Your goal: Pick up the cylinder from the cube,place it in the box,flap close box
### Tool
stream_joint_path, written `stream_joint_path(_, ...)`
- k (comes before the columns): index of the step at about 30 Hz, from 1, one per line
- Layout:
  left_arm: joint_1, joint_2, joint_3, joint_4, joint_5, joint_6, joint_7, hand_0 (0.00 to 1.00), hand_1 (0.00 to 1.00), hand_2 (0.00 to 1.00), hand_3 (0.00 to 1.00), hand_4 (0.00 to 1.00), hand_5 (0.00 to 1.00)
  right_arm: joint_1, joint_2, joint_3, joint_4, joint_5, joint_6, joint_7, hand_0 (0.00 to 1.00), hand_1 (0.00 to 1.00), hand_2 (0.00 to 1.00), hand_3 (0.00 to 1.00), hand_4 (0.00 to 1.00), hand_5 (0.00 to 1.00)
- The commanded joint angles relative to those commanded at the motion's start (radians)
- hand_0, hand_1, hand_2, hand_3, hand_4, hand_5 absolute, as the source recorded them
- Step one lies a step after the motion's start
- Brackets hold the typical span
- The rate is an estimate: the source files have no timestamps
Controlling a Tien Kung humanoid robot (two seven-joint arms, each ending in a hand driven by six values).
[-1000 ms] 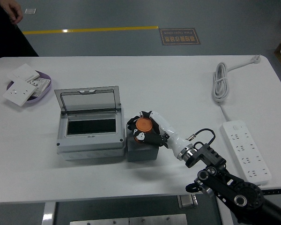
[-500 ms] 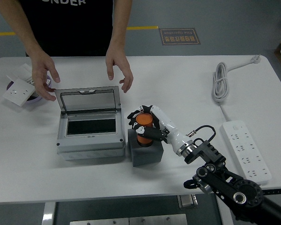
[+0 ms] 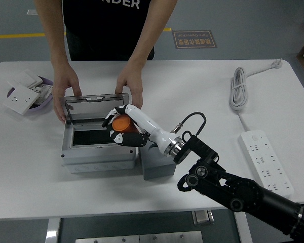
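Right robot hand clutches the orange cylinder, roughly upright, right above the open box; the person's 2 hands steady the lid, grey cube just right.

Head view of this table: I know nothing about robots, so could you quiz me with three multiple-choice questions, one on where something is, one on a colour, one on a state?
1. Where is the cylinder?
A. On the cube
B. Held over the box's opening
C. On the power strip

2. What colour is it?
A. Orange
B. Blue
C. Green

3. How is the box's lid?
A. Shut flat
B. Missing
C. Raised open

Answers: 1 B, the right hand grips it above the box, off the cube. 2 A, it shows orange between the fingers. 3 C, the lid stands up at the back, with the person's hands on it.
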Motion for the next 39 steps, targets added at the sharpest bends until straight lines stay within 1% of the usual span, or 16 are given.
stream_joint_path(4,0.004,0.003,-0.006,0.0,0.006,0.001,0.003,0.923,0.852,0.854,0.951,0.002,0.002,0.082,0.02,-0.053,-0.018,-0.035,0.01,-0.037,0.327,0.324,0.342,0.246,0.002,0.002)
stream_joint_path(7,0.004,0.007,-0.01,0.0,0.011,0.001,0.006,0.923,0.852,0.854,0.951,0.002,0.002,0.142,0.035,-0.098,-0.037,-0.008,0.019,-0.072,0.327,0.324,0.342,0.246,0.002,0.002)
stream_joint_path(10,0.002,0.012,-0.013,0.0,0.015,0.001,0.006,0.923,0.852,0.854,0.951,0.002,0.002,0.2,0.054,-0.143,-0.061,0.036,0.011,-0.105,0.319,0.319,0.338,0.242,0.002,0.002)
stream_joint_path(13,0.0,0.015,-0.016,0.0,0.018,0.001,0.007,0.923,0.852,0.854,0.951,0.002,0.002,0.247,0.074,-0.172,-0.088,0.025,-0.006,-0.13,0.319,0.319,0.338,0.242,0.002,0.002)
stream_joint_path(18,-0.002,0.02,-0.019,0.0,0.024,0.001,0.009,0.923,0.852,0.854,0.951,0.002,0.002,0.303,0.074,-0.216,-0.126,-0.028,-0.006,-0.161,0.32,0.323,0.342,0.25,0.002,0.002)
stream_joint_path(19,-0.003,0.022,-0.021,0.0,0.025,0.001,0.009,0.923,0.852,0.854,0.951,0.002,0.002,0.31,0.074,-0.223,-0.131,-0.041,-0.001,-0.17,0.32,0.323,0.342,0.25,0.002,0.002)
stream_joint_path(20,-0.004,0.023,-0.021,0.0,0.026,0.001,0.009,0.923,0.852,0.854,0.951,0.002,0.002,0.317,0.074,-0.231,-0.135,-0.056,0.004,-0.18,0.34,0.347,0.365,0.293,0.002,0.002)
stream_joint_path(25,-0.004,0.027,-0.024,0.0,0.029,0.002,0.009,0.923,0.852,0.854,0.951,0.002,0.002,0.342,0.074,-0.266,-0.145,-0.135,0.045,-0.24,0.34,0.347,0.365,0.293,0.002,0.002)
stream_joint_path(26,-0.004,0.027,-0.025,0.0,0.03,0.002,0.01,0.923,0.852,0.854,0.951,0.002,0.002,0.346,0.074,-0.273,-0.146,-0.143,0.051,-0.249,0.345,0.367,0.422,0.418,0.002,0.002)
stream_joint_path(31,-0.004,0.03,-0.026,0.0,0.033,0.002,0.011,0.923,0.852,0.854,0.951,0.002,0.002,0.366,0.074,-0.296,-0.148,-0.16,0.089,-0.283,0.345,0.367,0.422,0.418,0.002,0.002)
stream_joint_path(32,-0.005,0.031,-0.026,0.0,0.033,0.002,0.011,0.923,0.852,0.854,0.951,0.002,0.002,0.37,0.074,-0.298,-0.149,-0.163,0.098,-0.289,0.368,0.424,0.482,0.512,0.002,0.002)
stream_joint_path(37,-0.007,0.034,-0.027,0.0,0.036,0.002,0.01,0.923,0.852,0.854,0.951,0.002,0.002,0.386,0.074,-0.31,-0.158,-0.189,0.142,-0.322,0.368,0.424,0.482,0.512,0.002,0.002)
stream_joint_path(38,-0.007,0.034,-0.027,0.0,0.036,0.002,0.01,0.923,0.852,0.854,0.951,0.002,0.002,0.389,0.074,-0.312,-0.16,-0.193,0.148,-0.327,0.471,0.496,0.558,0.581,0.039,0.002)
stream_joint_path(39,-0.007,0.034,-0.028,0.0,0.037,0.002,0.01,0.923,0.852,0.854,0.951,0.002,0.002,0.391,0.074,-0.314,-0.161,-0.195,0.152,-0.331,0.471,0.496,0.558,0.581,0.039,0.002)
